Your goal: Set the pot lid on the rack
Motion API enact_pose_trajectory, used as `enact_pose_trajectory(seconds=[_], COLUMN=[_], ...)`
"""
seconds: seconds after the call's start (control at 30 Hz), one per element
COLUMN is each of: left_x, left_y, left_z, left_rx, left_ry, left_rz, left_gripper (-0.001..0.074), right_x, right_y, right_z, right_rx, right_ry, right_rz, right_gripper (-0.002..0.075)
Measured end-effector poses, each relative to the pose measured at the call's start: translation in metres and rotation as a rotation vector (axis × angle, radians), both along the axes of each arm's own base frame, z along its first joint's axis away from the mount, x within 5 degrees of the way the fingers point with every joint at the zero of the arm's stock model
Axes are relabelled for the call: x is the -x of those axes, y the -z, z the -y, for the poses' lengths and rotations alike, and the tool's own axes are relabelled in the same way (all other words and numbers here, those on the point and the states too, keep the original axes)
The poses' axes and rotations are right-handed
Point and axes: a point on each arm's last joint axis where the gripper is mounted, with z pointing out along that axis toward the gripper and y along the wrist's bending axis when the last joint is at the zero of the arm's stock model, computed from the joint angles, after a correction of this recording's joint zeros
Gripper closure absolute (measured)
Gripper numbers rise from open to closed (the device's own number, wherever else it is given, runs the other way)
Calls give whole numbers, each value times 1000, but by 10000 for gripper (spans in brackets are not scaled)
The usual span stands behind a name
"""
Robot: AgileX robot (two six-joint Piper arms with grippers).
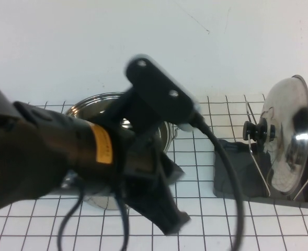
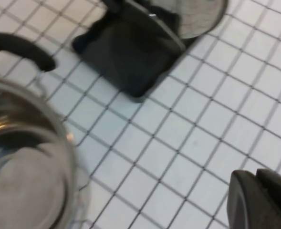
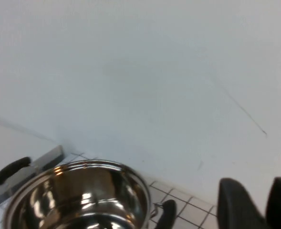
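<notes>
The pot lid [image 1: 288,137], shiny steel with a black knob [image 1: 258,130], stands on edge in the dark grey rack [image 1: 231,175] at the right, leaning on the wire loops. In the left wrist view the rack [image 2: 126,57] and the lid's rim [image 2: 200,16] lie beyond my left gripper [image 2: 254,175]. That left gripper [image 1: 170,219] is shut and empty, hanging high over the table's middle, left of the rack. My right gripper [image 3: 255,182] is raised and faces the back wall above the pot, its fingers apart with nothing between them.
The steel pot [image 1: 93,107] with black handles stands uncovered at the left, mostly behind my left arm [image 1: 49,151]; it also shows in the wrist views as the pot [image 2: 21,157] and the pot [image 3: 83,195]. White gridded tabletop [image 1: 195,172] lies between pot and rack.
</notes>
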Motion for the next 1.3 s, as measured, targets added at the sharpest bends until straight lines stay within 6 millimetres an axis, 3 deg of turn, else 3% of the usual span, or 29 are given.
enact_pose_trajectory(seconds=[0.07, 0.17, 0.3, 0.43, 0.53, 0.63, 0.83, 1.07, 1.17, 1.3], left_x=[-1, 0, 5, 21, 40, 59, 82, 79, 76, 75], left_y=[-2, -5, -15, -35, -47, -48, -12, 52, 68, 81], left_z=[-8, -24, -52, -81, -105, -127, -146, -143, -141, -138], left_rx=[-24, -96, -162, -71, 65, 206, 423, 330, 260, 225], left_ry=[-62, -141, -288, -413, -467, -487, -409, -295, -248, -210], left_rz=[17, 43, 85, 111, 124, 153, 252, 427, 508, 538], left_gripper=[736, 736, 736, 736, 736, 736, 736, 736, 736, 736], right_x=[17, 39, 60, 76, 83, 89, 109, 133, 140, 146], right_y=[-7, -7, 9, 35, 45, 39, 9, -13, -9, 17], right_z=[-3, -6, -5, 7, 21, 30, 37, 40, 39, 36], right_rx=[59, 159, 349, 617, 757, 804, 770, 698, 702, 670], right_ry=[-75, -155, -270, -339, -293, -170, 32, 151, 134, 94], right_rz=[59, 46, -78, -319, -449, -404, -60, 186, 232, 218], right_gripper=[632, 701, 721, 726, 727, 727, 727, 727, 727, 727])
